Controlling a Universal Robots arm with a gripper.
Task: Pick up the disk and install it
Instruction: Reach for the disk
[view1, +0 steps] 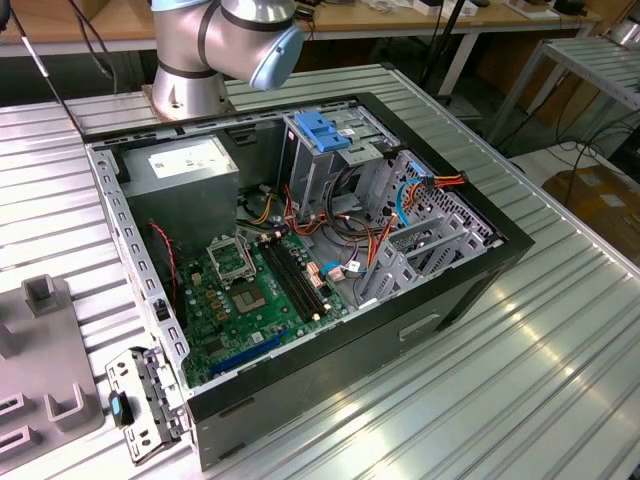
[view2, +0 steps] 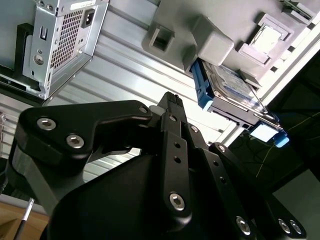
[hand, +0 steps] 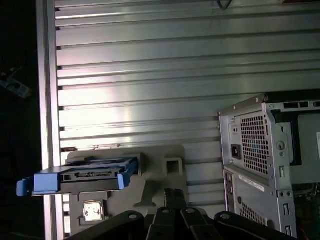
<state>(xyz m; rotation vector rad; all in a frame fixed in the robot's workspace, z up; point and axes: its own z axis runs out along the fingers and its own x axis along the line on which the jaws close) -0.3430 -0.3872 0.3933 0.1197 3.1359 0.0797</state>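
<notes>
The disk (hand: 80, 179) is a flat silver drive edged by a blue plastic frame. It stands on edge in a slot of a grey holder block (hand: 150, 165) on the ribbed metal table. In the second wrist view the disk (view2: 231, 87) shows its labelled face, still in the grey holder (view2: 210, 37). My gripper (hand: 173, 193) is shut with nothing in it and hangs in the air, well apart from the disk. Its black linkage takes up the foreground of the second wrist view, with the gripper (view2: 172, 100) tip pointing toward the holder.
An open computer case (view1: 300, 250) lies on the table, with a silver cage with a blue handle (view1: 322, 130), a grey power supply box (view1: 185, 170) and a motherboard inside. Its perforated rear panel (hand: 255, 145) is close beside the arm. Part of the grey holder (view1: 45, 360) is at the exterior view's left.
</notes>
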